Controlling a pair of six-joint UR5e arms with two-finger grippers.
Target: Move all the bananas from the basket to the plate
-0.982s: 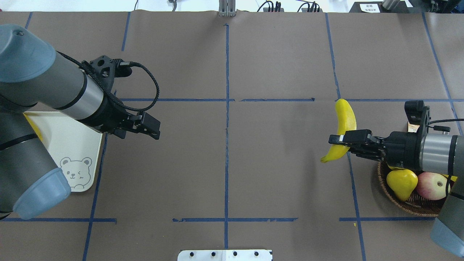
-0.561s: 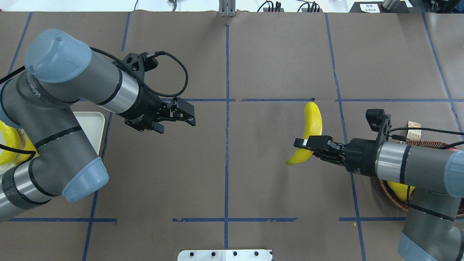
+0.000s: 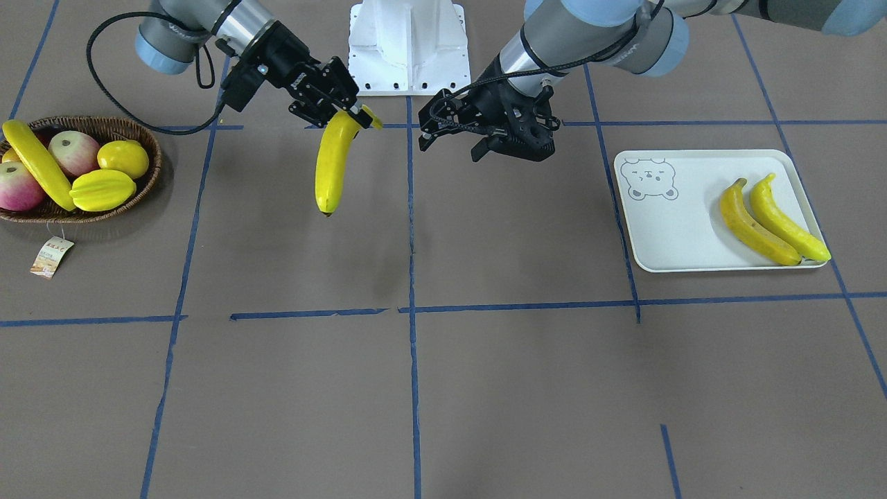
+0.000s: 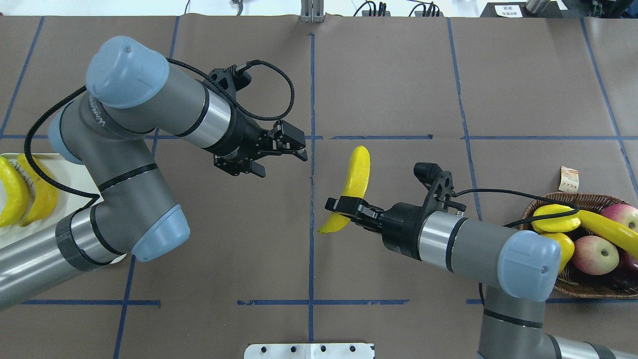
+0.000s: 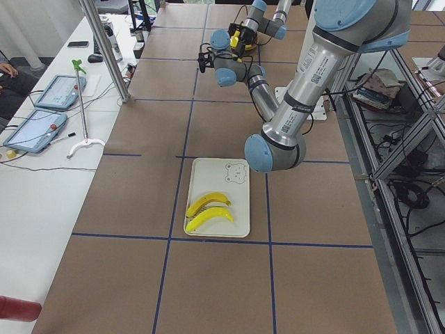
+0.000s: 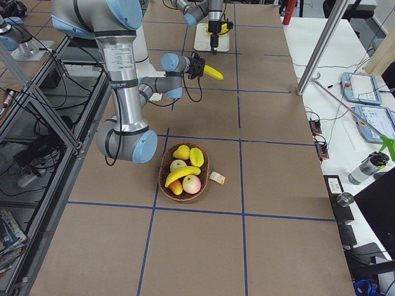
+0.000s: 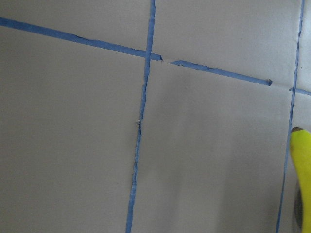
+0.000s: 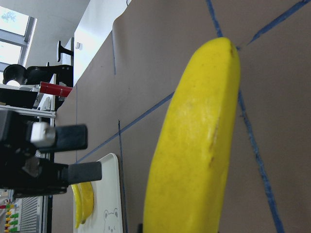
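Overhead exterior is showing the right claw (image 4: 339,205) clenching a banana (image 4: 357,172) near its stem end, with a pad pressing on either side of the fruit. The banana is hanging clear of the brown table paper (image 4: 398,75), just to the three o'clock side of the centre tape line (image 4: 311,75). Its long body is pointing toward twelve o'clock and its stem tip toward seven. At ten o'clock from it, near but not touching, the left claw (image 4: 279,160) is hovering released, jaws spread wide with nothing between them. The right wrist view is showing its two black fingers (image 8: 77,171) standing apart. The left wrist view is catching only the banana's blunt tip at its four o'clock edge.

Front-facing, the plate (image 3: 679,229) is sitting at three o'clock of the table. Two bananas (image 3: 755,223) are lying side by side on its end away from the bear face. The basket (image 3: 151,173) is sitting at nine o'clock, and a fourth banana (image 3: 36,163) is lying across it beside two apples (image 3: 73,152), a lemon (image 3: 123,158) and a starfruit (image 3: 102,190). Its paper tag (image 3: 50,255) is lying at six o'clock from the basket.
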